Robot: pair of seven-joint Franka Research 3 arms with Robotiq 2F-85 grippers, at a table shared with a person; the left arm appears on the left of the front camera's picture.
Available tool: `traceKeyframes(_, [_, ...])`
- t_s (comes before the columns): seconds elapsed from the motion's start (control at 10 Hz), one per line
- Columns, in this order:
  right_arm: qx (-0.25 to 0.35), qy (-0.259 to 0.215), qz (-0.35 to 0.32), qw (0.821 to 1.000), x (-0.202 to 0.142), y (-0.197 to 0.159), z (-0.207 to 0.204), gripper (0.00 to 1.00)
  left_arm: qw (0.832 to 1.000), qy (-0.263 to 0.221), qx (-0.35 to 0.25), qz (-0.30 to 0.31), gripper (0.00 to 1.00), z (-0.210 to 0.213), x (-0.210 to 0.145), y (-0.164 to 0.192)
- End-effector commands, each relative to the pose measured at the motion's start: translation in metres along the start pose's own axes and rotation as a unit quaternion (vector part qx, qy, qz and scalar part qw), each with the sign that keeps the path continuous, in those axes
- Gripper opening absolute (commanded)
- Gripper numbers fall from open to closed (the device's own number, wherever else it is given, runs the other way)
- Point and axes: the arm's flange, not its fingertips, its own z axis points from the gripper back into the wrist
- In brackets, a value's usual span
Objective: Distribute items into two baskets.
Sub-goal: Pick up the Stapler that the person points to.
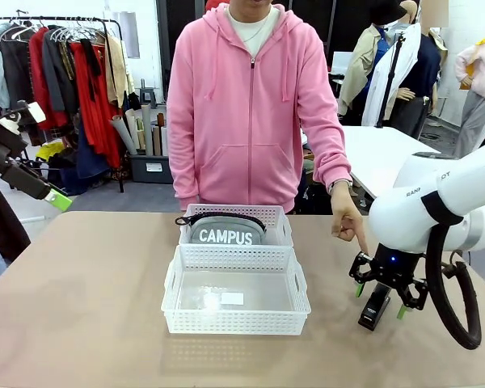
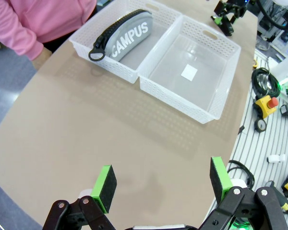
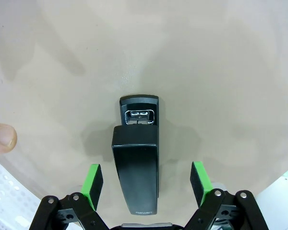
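White capitals reading "CAMPUS" run along the side of the grey zip pouch (image 1: 226,234), clear in the front view and tilted in the left wrist view. The white casing of the right arm (image 1: 436,198) bears dark lettering, cut off and not readable as a word. The small white label (image 2: 189,72) inside the nearer white basket (image 2: 177,100) looks blank. Faint print on the black stapler (image 3: 136,163) is too small to read.

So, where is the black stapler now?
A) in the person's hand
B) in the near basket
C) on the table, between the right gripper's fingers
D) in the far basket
C: the stapler lies on the table, with the right gripper open astride it.
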Motion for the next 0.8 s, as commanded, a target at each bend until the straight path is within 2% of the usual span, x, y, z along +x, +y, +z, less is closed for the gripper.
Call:
traceKeyframes(0.0, [0.007, -0.006, 0.002, 1.0, -0.0011, -0.0006, -0.0034, 0.72, 1.0, 0.006, -0.001, 0.006, 1.0, 0.0013, -0.0011, -0.0011])
traceKeyframes(0.4, [0.001, -0.009, 0.009, 1.0, -0.0006, -0.0022, -0.0013, 0.07, 1.0, 0.006, -0.001, 0.006, 1.0, 0.0013, -0.0011, -0.0011])
traceKeyframes(0.5, [-0.004, -0.005, 0.019, 1.0, -0.001, -0.0011, -0.0012, 0.0, 1.0, 0.006, -0.001, 0.006, 1.0, 0.0013, -0.0011, -0.0011])
traceKeyframes(0.7, [0.001, -0.001, 0.001, 1.0, 0.0, 0.0004, 0.0, 0.0, 1.0, 0.006, -0.001, 0.006, 1.0, 0.0013, -0.0011, -0.0011])
